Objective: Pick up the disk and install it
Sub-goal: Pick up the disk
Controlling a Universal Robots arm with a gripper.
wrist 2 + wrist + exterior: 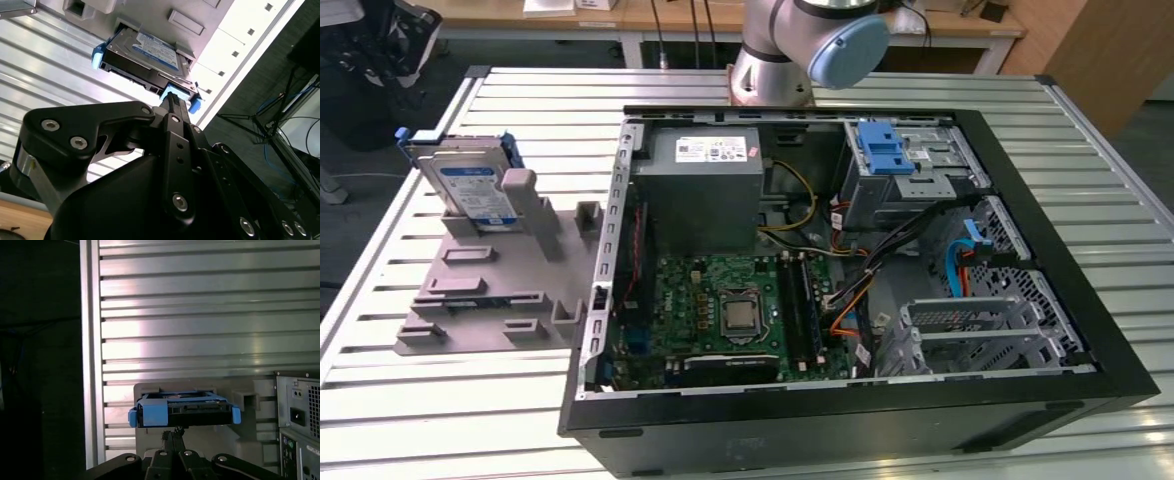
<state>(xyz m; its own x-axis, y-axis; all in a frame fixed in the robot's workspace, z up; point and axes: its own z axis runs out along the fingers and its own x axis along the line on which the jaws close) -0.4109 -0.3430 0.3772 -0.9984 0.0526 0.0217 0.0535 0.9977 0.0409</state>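
A table [1067,130] of ribbed metal slats fills the scene, with pale wooden desks [947,25] behind it and a dark floor past its edge. On it lies one open computer case [854,420] and, toward the exterior view's left, one grey holder [494,280]. The one disk [464,185] stands on edge in that holder, outside the case, with blue rails along its sides. It carries a blue-and-white label, and the grey power supply box [700,185] has a white sticker (the print on both is too small to make out). The single arm [807,45] rises at the table's far edge. In both wrist views the claw [172,431] is narrow, its fingers drawn together on nothing, apart from the disk [182,412] it points toward.
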